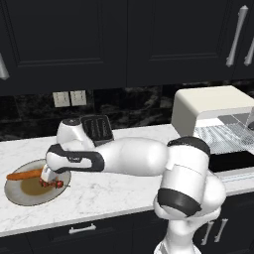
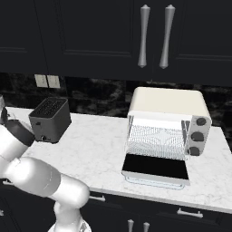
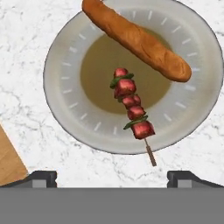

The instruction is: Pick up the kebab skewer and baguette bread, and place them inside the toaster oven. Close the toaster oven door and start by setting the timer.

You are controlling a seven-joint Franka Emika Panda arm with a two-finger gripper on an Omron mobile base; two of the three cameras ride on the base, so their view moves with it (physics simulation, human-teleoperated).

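Jaws wide open and empty, gripper [image 3: 111,177] above the plate [image 3: 65,48]. Kebab skewer [image 3: 131,107] and baguette bread [image 3: 135,39] both on it, nothing picked yet. Toaster oven [image 2: 167,120] empty, toaster oven door [image 2: 155,167] down; loading, closing, timer all left

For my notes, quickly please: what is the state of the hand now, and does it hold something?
Hand: open, holding nothing, above the kebab skewer on the plate.
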